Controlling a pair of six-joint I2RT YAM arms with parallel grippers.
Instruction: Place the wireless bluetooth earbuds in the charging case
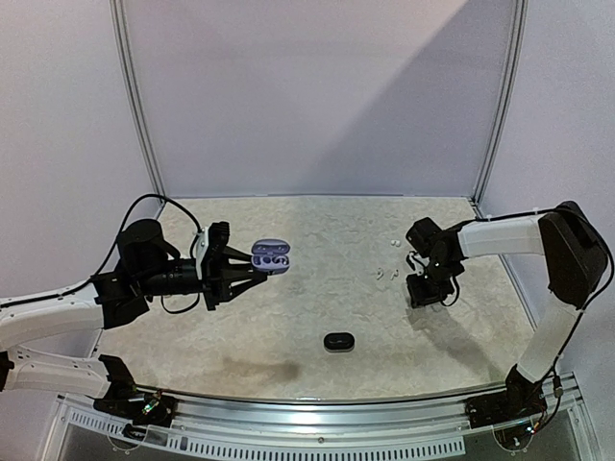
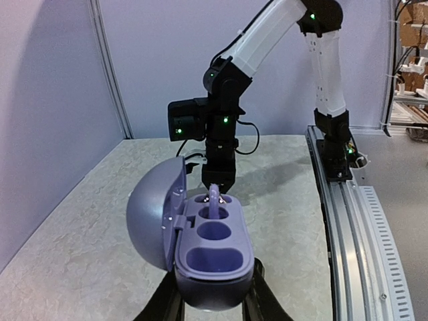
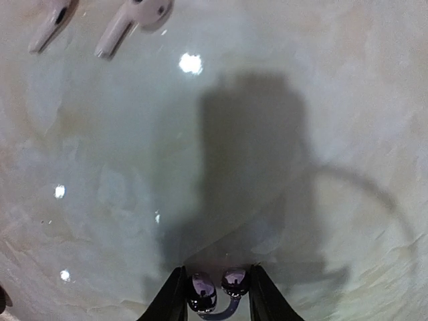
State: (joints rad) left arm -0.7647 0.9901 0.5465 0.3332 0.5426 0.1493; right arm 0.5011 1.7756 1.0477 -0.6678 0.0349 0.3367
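Note:
My left gripper (image 1: 256, 269) (image 2: 214, 302) is shut on a purple charging case (image 1: 271, 254) (image 2: 214, 251) and holds it above the table, left of centre. The case's lid stands open. A purple clip-shaped earbud (image 2: 214, 200) stands in the far slots, while the near slots look bare. My right gripper (image 1: 424, 292) (image 3: 216, 295) hangs low over the table at the right, well apart from the case. It is partly open around a second purple earbud (image 3: 212, 294), whose two glossy beads sit between the fingers.
A black closed case (image 1: 337, 341) lies on the table near the front centre. Small white earbuds (image 1: 394, 244) and greyish ones (image 1: 385, 274) lie left of the right gripper. Two white stemmed earbuds (image 3: 134, 17) lie ahead of it. Walls stand behind and at both sides.

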